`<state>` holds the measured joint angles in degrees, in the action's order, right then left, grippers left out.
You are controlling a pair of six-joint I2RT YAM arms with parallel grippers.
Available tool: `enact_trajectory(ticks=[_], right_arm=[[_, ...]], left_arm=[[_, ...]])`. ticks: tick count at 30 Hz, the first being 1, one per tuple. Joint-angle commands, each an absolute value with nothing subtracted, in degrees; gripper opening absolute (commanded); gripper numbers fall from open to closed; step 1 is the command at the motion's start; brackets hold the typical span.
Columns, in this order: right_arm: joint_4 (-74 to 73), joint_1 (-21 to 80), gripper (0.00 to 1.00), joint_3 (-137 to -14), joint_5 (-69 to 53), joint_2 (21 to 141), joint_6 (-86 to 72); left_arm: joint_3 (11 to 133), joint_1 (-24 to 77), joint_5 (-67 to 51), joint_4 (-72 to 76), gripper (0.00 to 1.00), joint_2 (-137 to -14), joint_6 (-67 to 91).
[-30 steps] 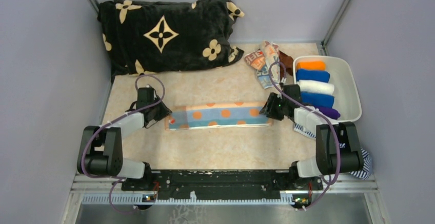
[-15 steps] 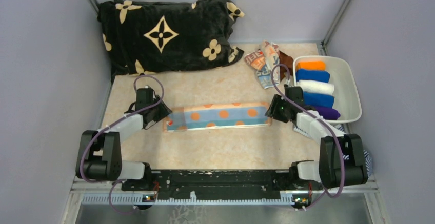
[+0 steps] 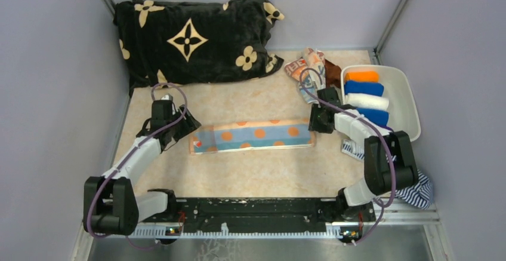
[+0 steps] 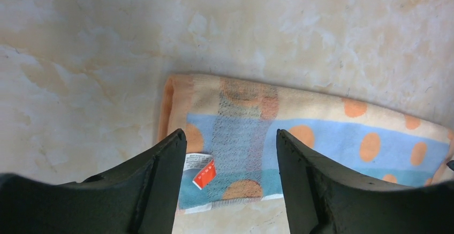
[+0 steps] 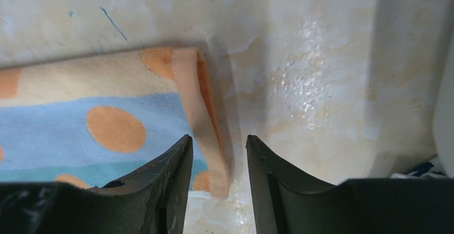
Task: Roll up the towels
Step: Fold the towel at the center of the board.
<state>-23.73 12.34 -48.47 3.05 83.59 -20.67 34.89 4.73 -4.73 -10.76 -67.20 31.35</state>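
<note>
The orange-peach towel [image 3: 253, 137], with blue bands and orange dots, lies folded into a long flat strip across the middle of the table. My left gripper [image 3: 179, 131] is open at its left end. In the left wrist view the towel [image 4: 321, 137] and its red tag [image 4: 204, 172] show between my open left gripper [image 4: 231, 137]. My right gripper [image 3: 314, 120] is open at the right end. In the right wrist view the towel's folded edge [image 5: 201, 111] lies between my right gripper's [image 5: 218, 140] fingers. The pale printed towel [image 3: 304, 70] and the brown one [image 3: 332, 71] lie crumpled behind.
A white bin [image 3: 407, 97] at the right holds several rolled towels [image 3: 365, 101] in orange, blue, white and purple. The big black flowered blanket [image 3: 191, 37] fills the far left. A navy-and-white striped cloth [image 3: 417, 190] hangs at the near right edge. Grey walls close in both sides.
My left gripper has risen a little. My right gripper has turned a little at the towel's right end. The towel has barely shifted.
</note>
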Motion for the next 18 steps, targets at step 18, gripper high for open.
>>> enact_trajectory(ticks=[18], right_arm=[[-33.3,18.5,0.23,-53.2,7.0,103.0,-19.7]], left_arm=[[42.0,4.4,-6.7,-22.0,0.74,-66.7,19.3]])
